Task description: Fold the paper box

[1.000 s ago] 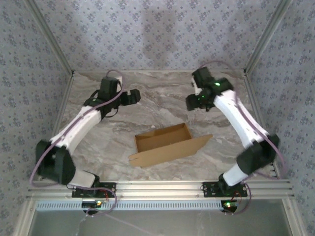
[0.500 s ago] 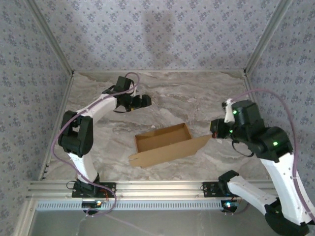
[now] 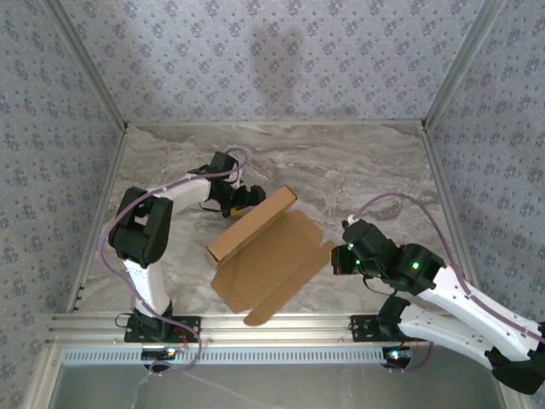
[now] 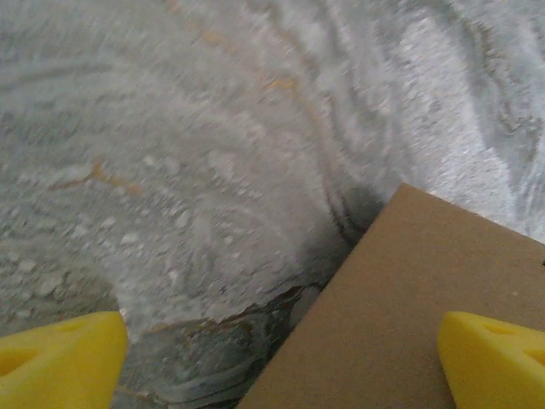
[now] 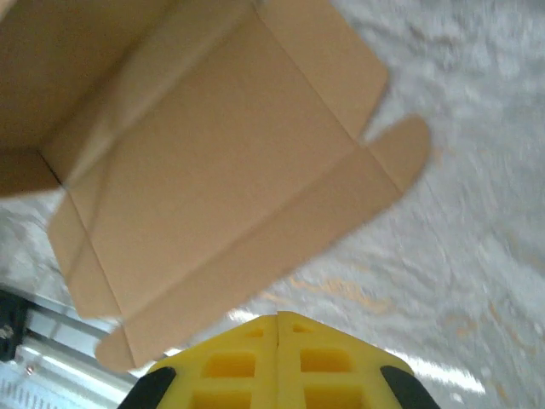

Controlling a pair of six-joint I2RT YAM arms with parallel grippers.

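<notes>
On the marble table (image 3: 358, 170), mid-field, the paper box (image 3: 272, 256) lies opened out, askew to the table edges. One long panel stands raised along its far-left side. The wide panel next to it lies flat, reaching toward the arm bases, with a rounded tab (image 3: 258, 317) at the near corner.

The left gripper (image 3: 244, 198) sits at the far end of the raised panel. Left wrist view: its yellow fingertips (image 4: 60, 358) stand wide apart, a tan corner of the box between them, closer to the tip on the right of the view. Nothing is clamped.

The right gripper (image 3: 339, 258) is high, just beside the box's right edge; it does not touch the box. Right wrist view: its yellow fingers (image 5: 238, 366) are pressed together with no gap and nothing between them. Ahead of them lies the box interior, with creases, side flaps and two rounded tabs.
</notes>
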